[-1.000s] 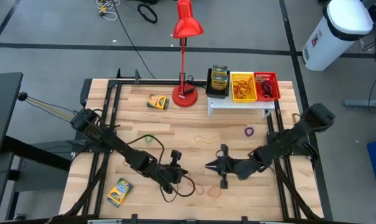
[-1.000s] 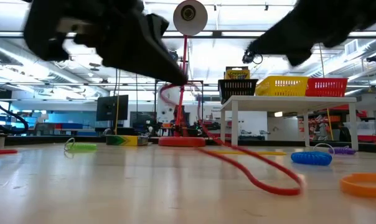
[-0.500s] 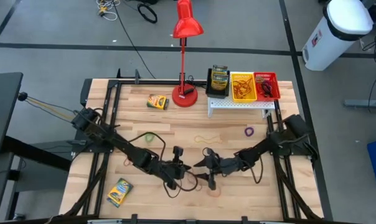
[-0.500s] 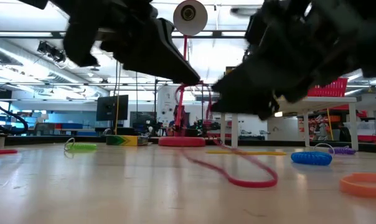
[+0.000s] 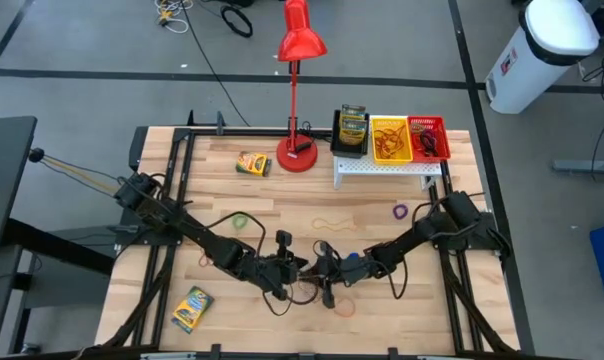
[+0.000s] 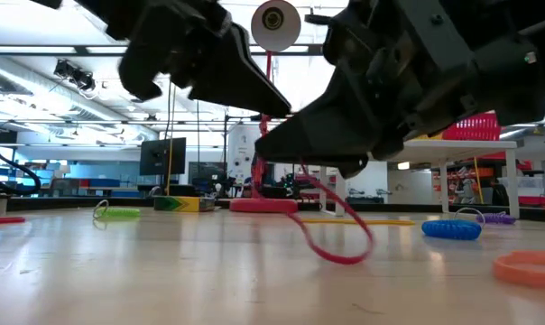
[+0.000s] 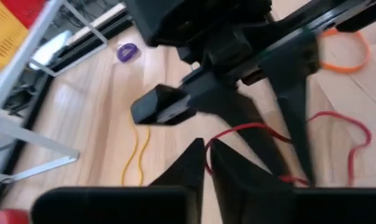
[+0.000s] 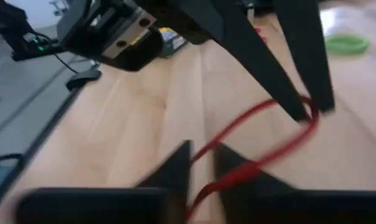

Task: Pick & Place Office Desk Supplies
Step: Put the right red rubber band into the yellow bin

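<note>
Bright, even overhead light; ceiling strips glare in the low view, arms silhouetted; the right wrist view is motion-blurred.

A light butcher-block wooden surface (image 5: 282, 215) sits in a black metal frame on a grey floor (image 5: 82, 60) marked with dark lines. A tall red desk lamp (image 5: 300, 60) stands at the far edge of the surface, beside a small white perforated shelf (image 5: 387, 166). A white bin (image 5: 542, 50) stands on the floor beyond the far right corner, and loose cables (image 5: 212, 15) lie on the floor behind. The low view looks into a large hall with ceiling strip lights (image 6: 38, 59), a dark monitor (image 6: 161, 155) and distant workbenches
</note>
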Action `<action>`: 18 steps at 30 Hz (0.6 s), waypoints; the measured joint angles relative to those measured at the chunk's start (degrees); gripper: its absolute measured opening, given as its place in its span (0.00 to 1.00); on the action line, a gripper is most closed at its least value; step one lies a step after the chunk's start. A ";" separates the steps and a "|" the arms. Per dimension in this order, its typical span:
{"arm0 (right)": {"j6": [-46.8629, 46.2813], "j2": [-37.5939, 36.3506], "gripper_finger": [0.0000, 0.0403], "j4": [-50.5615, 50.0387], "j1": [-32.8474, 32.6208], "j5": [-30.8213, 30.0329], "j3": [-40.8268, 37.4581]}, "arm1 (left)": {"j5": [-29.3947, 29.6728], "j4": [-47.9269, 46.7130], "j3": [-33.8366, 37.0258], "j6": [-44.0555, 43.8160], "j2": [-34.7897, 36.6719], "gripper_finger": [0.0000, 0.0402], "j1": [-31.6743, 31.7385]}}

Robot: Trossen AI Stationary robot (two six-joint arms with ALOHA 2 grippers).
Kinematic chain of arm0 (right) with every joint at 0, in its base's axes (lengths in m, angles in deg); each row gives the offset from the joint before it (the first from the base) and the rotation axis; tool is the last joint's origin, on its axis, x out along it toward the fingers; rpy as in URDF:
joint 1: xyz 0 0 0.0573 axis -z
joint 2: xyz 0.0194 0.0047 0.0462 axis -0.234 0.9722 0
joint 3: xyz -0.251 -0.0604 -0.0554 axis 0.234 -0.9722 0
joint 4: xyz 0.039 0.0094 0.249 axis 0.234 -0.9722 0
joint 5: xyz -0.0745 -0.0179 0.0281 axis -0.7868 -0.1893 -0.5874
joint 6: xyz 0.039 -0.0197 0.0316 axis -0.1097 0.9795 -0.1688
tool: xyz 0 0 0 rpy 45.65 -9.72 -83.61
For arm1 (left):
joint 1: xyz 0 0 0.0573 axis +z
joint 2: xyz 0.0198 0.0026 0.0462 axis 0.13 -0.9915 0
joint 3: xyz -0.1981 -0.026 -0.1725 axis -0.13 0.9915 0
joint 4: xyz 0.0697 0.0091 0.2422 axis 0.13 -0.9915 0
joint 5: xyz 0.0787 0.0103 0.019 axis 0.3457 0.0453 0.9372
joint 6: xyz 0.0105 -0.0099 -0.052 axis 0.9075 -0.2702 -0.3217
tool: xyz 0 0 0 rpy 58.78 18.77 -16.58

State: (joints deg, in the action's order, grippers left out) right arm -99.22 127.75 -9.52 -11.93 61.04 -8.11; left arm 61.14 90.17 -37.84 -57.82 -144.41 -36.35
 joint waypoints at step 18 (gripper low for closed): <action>7.59 -18.84 0.00 -23.91 -1.56 -14.32 -0.11 | 8.08 -7.28 12.65 -7.27 14.24 0.42 -1.78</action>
State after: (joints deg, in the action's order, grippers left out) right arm -91.63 108.91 -33.43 -13.49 46.72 -8.21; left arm 69.22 82.89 -25.19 -65.10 -130.18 -38.12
